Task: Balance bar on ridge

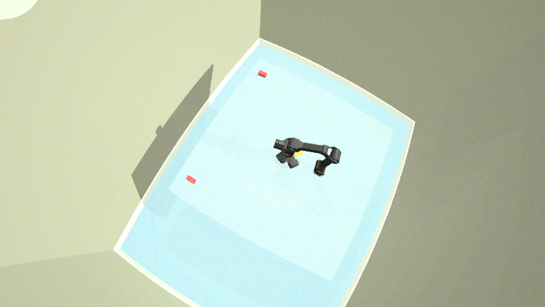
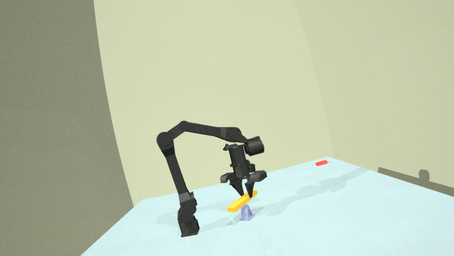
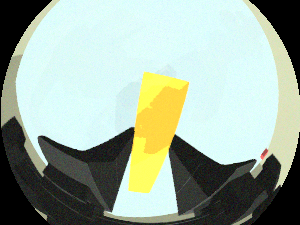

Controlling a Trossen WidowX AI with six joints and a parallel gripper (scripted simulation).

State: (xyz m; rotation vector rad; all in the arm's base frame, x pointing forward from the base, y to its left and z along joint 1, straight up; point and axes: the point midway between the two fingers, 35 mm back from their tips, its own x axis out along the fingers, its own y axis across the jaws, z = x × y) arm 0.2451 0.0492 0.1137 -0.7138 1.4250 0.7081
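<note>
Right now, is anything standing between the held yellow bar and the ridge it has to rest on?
Nothing visible does. The tool grips the flat yellow bar near its middle, directly above the small lavender ridge. Whether they touch cannot be told.

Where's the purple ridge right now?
In the exterior view the purple ridge stands on the table directly under the yellow bar, right of the arm's base.

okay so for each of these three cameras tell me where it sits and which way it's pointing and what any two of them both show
Top: high overhead, looking down on the table; whole arm shows.
Exterior: off to the side, looking across the table; arm, gripper clamped on the yellow bar above the purple ridge.
Wrist: on the gripper, looking down past both fingers at the bar.
Shared: all three show the bar; top and exterior show a red marker.
</note>
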